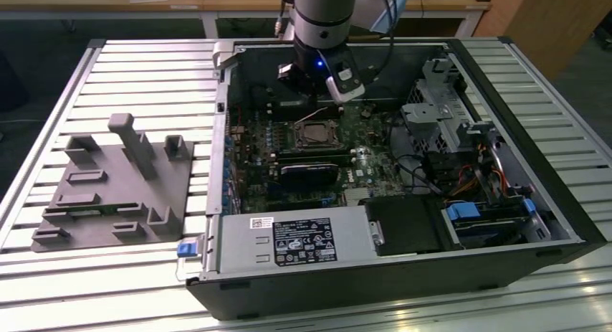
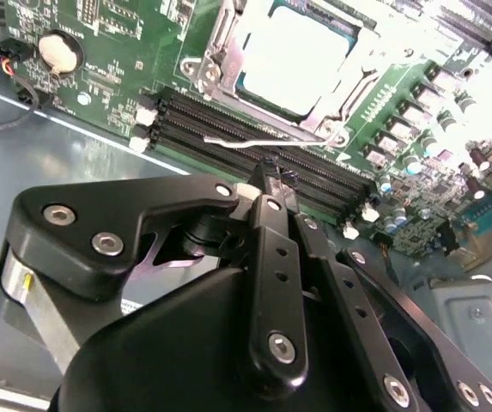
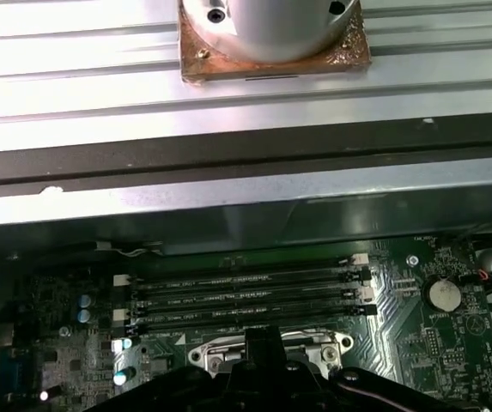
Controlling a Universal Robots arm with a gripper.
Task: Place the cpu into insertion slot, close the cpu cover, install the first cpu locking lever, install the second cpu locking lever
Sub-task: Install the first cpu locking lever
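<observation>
The gripper [image 2: 269, 172] is picked up closest in the second wrist view, its fingers pressed together with nothing pinched between them. The tip is poised just above a thin silvery locking lever [image 2: 263, 142] that lies free along the memory slots [image 2: 220, 123]. Just beyond, the cpu [image 2: 301, 56] is found seated in the insertion slot [image 2: 244, 84], and the cpu cover [image 2: 214, 50] appears to be folded flat around it — so the step in hand is judged to be the first lever. In the exterior view the socket is placed at 6 o'clock from the gripper, inside the open computer case [image 1: 402, 278], with the power-supply box [image 1: 301, 240] further out, again at 6 o'clock. For this to be done well, contact should be made near the lever's free end rather than its hinge, and the push kept slow and steady so the wire can be swung down and tucked under its catch. The tip should be kept off the memory slots and the chip's bare top — a slip there could be costly. Whether the cover's edge is fully seated cannot be told from here.
</observation>
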